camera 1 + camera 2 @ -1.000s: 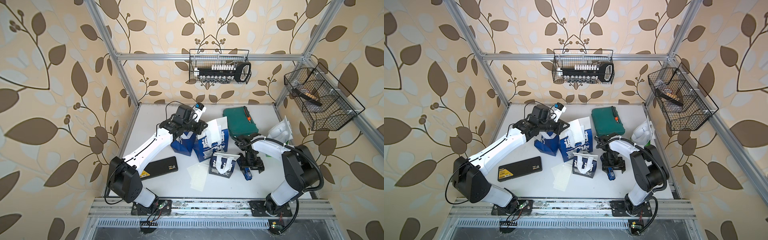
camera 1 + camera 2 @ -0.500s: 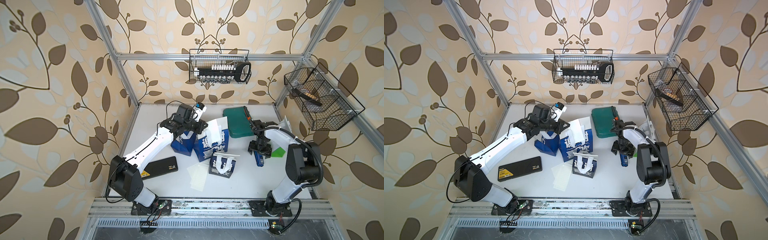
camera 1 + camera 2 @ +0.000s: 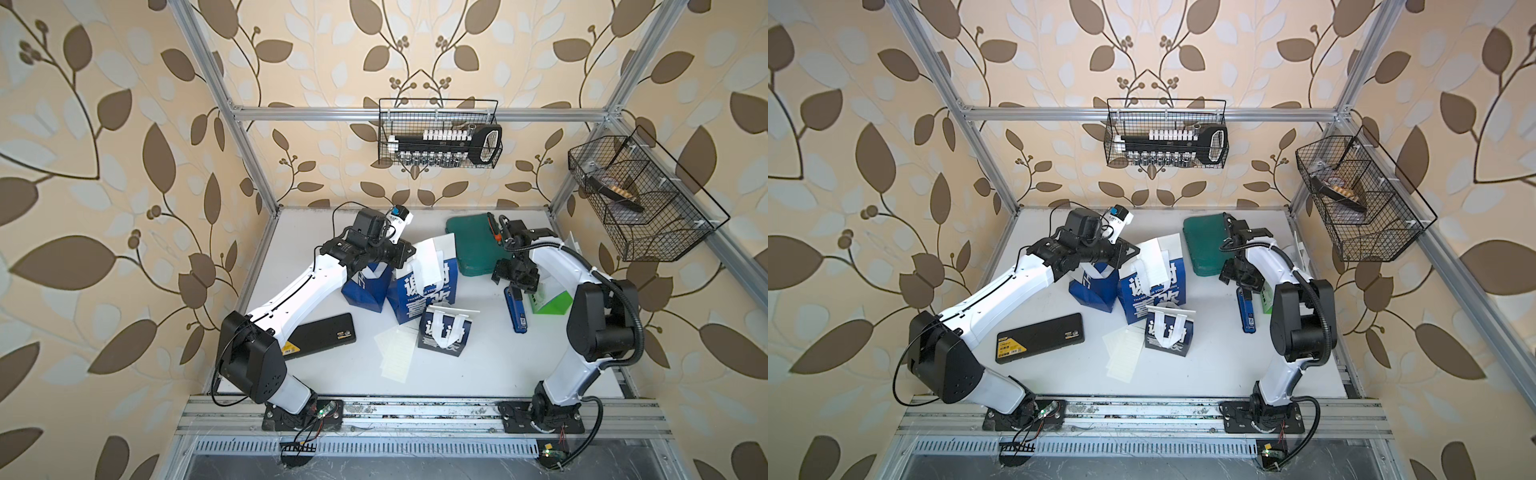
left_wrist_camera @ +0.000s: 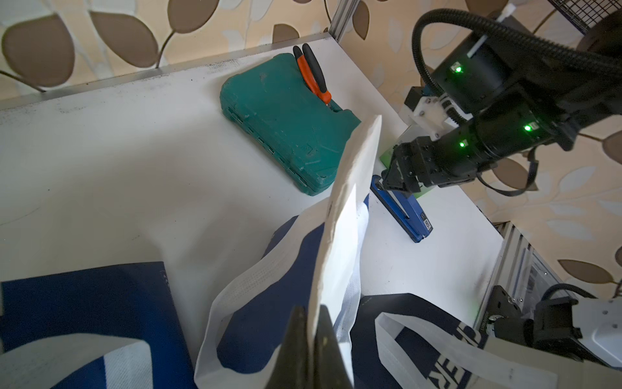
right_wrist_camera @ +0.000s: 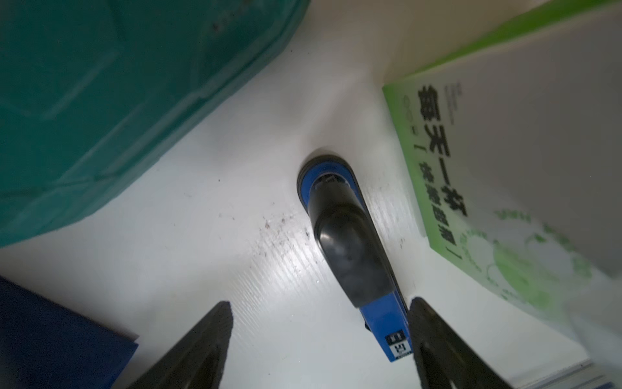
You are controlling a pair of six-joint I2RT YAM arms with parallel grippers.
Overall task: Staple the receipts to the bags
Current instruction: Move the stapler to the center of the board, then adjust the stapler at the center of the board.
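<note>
In both top views the left gripper [image 3: 409, 254] is seen clenched on a receipt [image 3: 428, 259], which is held upright at the mouth of the larger blue-and-white bag [image 3: 424, 297]. More loose receipts [image 3: 395, 353] are laid flat just beside the small navy bag [image 3: 442, 336]. The right gripper [image 3: 515, 277] is poised over one end of the blue stapler [image 3: 515, 311], which lies on the table between the green plastic case [image 3: 473, 245] and the white-and-green bag [image 3: 548, 301].

In the left wrist view the receipt [image 4: 346, 208] is shown pinched at one edge between the closed fingers, and it is bowed along its length. It is judged thin, limp and easily creased, so it is best gripped near an edge and backed by the bag's stiffer paper wall.

In the right wrist view the jaws are seen spread wide with nothing grasped. The stapler [image 5: 350, 249] lies ahead of them, its near end close to one finger. It is judged rigid, smooth and heavier, and best taken across its narrow flanks.
</note>
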